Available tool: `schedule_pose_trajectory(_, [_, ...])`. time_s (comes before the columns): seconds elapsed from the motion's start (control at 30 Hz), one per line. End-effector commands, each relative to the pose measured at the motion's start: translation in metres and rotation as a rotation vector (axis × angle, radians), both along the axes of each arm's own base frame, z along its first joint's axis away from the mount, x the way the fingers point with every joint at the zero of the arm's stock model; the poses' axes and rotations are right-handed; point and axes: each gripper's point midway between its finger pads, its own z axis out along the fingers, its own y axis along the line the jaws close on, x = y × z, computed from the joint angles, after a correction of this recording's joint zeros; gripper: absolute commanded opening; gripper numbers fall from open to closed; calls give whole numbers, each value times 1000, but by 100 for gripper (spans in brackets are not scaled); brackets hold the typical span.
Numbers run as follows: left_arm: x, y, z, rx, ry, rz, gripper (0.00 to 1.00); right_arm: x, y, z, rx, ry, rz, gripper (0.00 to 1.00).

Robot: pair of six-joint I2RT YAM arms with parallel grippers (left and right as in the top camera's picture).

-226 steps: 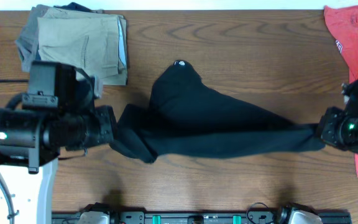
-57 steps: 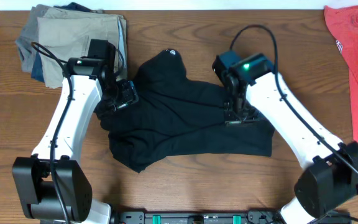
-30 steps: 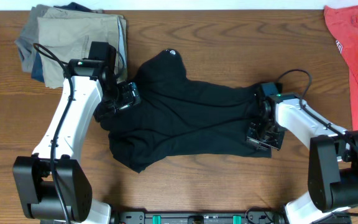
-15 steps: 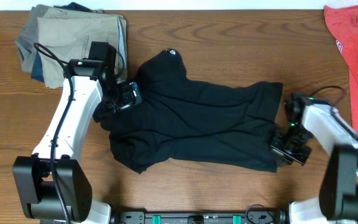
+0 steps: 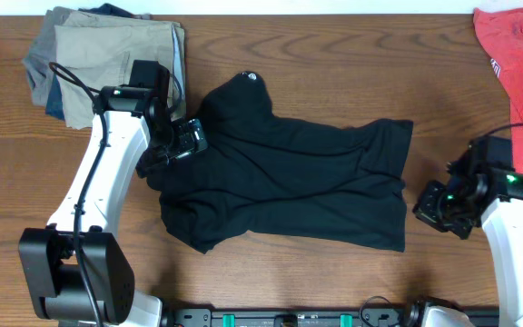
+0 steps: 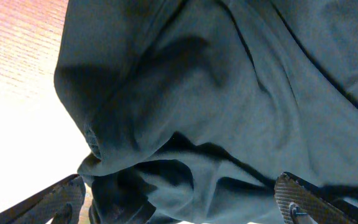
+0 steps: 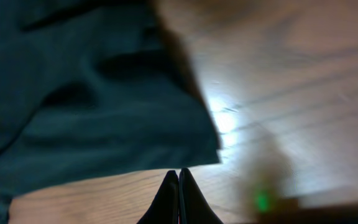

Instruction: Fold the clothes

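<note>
From overhead you have one black garment (image 5: 289, 177) lying spread and rumpled across the middle of the table (image 5: 334, 50), its single round white logo (image 5: 250, 78) near the far edge. You can also count one stack of folded trousers (image 5: 116, 54) at the far left corner, showing tan, grey and blue layers, and one red shirt (image 5: 516, 54) at the far right. Two arms are in view: your left gripper (image 5: 187, 141) sits over the garment's left edge, and your right gripper (image 5: 428, 203) is just beside the garment's right side, over bare wood. In the left wrist view the black garment (image 6: 229, 93) fills nearly everything, with a strip of table (image 6: 17, 74) at the left. Your left gripper (image 6: 182, 202) has its two fingertips (image 6: 58, 196) spread wide at the bottom corners, with bunched fabric lying between them but not pinched. In the right wrist view your right gripper (image 7: 179, 193) has both fingers pressed together, pinching nothing. One corner of the black garment (image 7: 73, 93) lies just ahead of them on the table (image 7: 278, 81).
</note>
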Motion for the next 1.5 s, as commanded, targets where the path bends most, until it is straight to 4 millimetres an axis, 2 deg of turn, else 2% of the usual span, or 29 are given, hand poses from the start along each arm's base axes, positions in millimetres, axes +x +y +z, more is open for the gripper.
schedule_pose_trajectory(0.0, [-3, 3, -2, 13, 9, -10, 98, 3, 27, -4, 65, 11, 96, 1])
schedule_pose_trajectory(0.17, [-3, 3, -2, 13, 8, -10, 98, 4, 48, -21, 71, 76, 155, 1])
schedule_pose_trajectory(0.3, [-3, 3, -2, 14, 10, -10, 98, 2, 60, -42, 73, 137, 167, 1])
schedule_pose_trajectory(0.47, [-4, 3, -2, 14, 12, -10, 98, 4, 66, -69, 73, 202, 142, 1])
schedule_pose_trajectory(0.6, [-4, 3, -2, 14, 13, -10, 98, 1, 64, -83, 67, 250, 137, 1])
schedule_pose_trajectory(0.77, [-4, 3, -2, 14, 13, -10, 98, -4, 47, -101, -33, 321, 77, 1])
schedule_pose_trajectory(0.93, [-5, 3, -3, 14, 19, -11, 98, -9, 41, -118, -39, 352, 38, 1])
schedule_pose_trajectory(1.1, [-6, 3, -3, 15, 23, -11, 98, -12, 22, -122, -26, 381, -51, 1])
schedule_pose_trajectory(1.27, [-6, 3, -3, 15, 24, -11, 98, -13, -3, -122, -14, 382, -123, 1])
schedule_pose_trajectory(1.37, [-6, 3, -3, 15, 24, -11, 98, -24, -31, -122, -93, 420, -180, 1])
schedule_pose_trajectory(1.47, [-6, 3, -3, 15, 24, -11, 98, -31, -47, -121, -105, 440, -232, 1])
